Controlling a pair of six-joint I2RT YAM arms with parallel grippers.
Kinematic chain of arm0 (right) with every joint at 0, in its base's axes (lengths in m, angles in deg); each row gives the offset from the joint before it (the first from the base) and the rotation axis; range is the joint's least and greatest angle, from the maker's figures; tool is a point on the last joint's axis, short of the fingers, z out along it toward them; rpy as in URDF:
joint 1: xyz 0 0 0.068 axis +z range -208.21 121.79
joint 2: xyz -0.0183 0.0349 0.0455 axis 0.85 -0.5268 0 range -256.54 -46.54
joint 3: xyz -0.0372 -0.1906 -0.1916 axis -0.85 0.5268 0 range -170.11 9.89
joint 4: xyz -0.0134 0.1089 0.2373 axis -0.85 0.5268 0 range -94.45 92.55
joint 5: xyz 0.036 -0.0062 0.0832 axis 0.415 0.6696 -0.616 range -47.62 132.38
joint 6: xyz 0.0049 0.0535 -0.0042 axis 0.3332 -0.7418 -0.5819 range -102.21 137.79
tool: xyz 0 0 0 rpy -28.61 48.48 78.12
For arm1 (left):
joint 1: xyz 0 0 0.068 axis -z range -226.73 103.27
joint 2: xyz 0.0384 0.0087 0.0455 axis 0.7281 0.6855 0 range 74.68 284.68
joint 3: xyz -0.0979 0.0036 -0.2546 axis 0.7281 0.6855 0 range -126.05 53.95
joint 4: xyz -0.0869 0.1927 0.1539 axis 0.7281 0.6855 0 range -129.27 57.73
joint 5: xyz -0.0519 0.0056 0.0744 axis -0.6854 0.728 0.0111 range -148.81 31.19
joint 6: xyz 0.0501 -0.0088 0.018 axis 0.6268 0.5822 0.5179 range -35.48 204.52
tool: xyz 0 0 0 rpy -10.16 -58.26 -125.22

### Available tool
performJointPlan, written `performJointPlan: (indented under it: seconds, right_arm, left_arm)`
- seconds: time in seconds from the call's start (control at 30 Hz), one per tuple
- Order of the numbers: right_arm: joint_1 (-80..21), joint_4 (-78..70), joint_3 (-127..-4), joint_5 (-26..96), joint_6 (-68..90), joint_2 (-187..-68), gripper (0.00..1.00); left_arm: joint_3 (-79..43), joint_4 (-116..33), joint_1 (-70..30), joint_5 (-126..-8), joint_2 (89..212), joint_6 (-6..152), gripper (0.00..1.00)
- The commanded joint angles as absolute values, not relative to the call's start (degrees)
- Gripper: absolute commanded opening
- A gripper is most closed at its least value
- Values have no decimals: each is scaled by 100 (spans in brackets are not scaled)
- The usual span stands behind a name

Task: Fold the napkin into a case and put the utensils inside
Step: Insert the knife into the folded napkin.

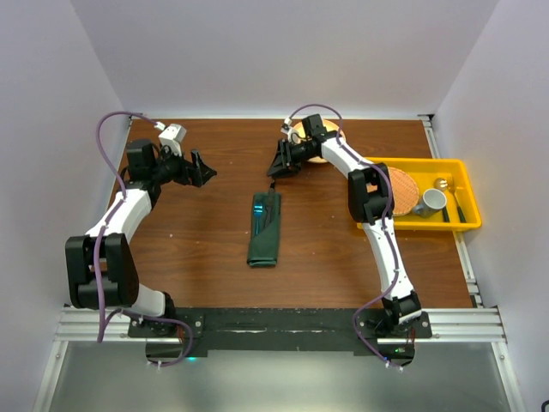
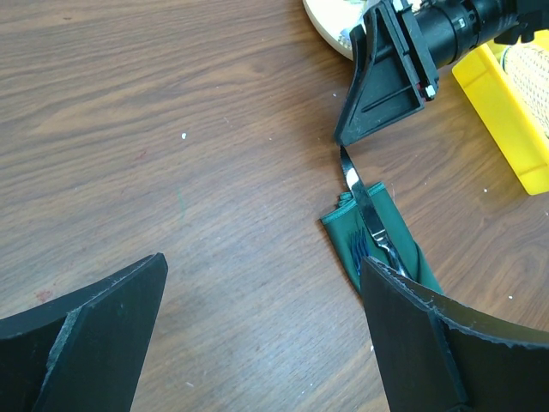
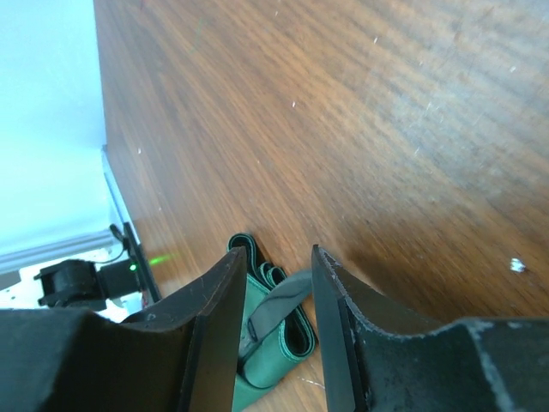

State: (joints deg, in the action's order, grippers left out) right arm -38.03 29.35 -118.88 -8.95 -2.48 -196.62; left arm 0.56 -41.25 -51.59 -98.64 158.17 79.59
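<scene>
The napkin lies mid-table, folded into a narrow dark green case (image 1: 264, 232) (image 2: 343, 225) (image 3: 274, 335). The blue fork (image 1: 260, 215) (image 2: 358, 249) lies in its open top. The knife (image 2: 364, 210) (image 3: 287, 296) also sits in the case, its silver blade sticking out toward my right gripper (image 1: 279, 165) (image 3: 279, 253). That gripper hovers just past the case's far end, jaws apart, with the blade tip between them and against one finger (image 3: 343, 326). My left gripper (image 1: 202, 169) (image 2: 262, 283) stands wide open and holds nothing, well left of the case.
A yellow bin (image 1: 467, 193) (image 2: 506, 112) at the right edge holds a white cup (image 1: 429, 202), a brown round disc (image 1: 401, 187) and metal cutlery. A pale plate (image 1: 310, 137) (image 2: 330, 26) sits behind the right gripper. Walls enclose the table on three sides.
</scene>
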Motion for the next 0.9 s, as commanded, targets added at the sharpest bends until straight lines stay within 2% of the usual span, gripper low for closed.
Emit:
performJointPlan:
  seconds: [0.0, 0.13, 0.43, 0.87]
  right_arm:
    - [-3800, 2763, -11773, -1150, -348, -19745, 40]
    - [-3800, 2763, -11826, -1123, -348, -19797, 42]
    - [-3896, 2596, -11922, -1141, -471, -19701, 54]
    - [-4107, 2561, -11685, -974, -401, -19534, 54]
  left_arm:
    - [-204, -4217, -5209, -9976, 15818, 8012, 100]
    - [-186, -4200, -5209, -9976, 15809, 8012, 100]
    - [-160, -4217, -5209, -9976, 15783, 8030, 100]
    - [-142, -4278, -5217, -10003, 15827, 7977, 100]
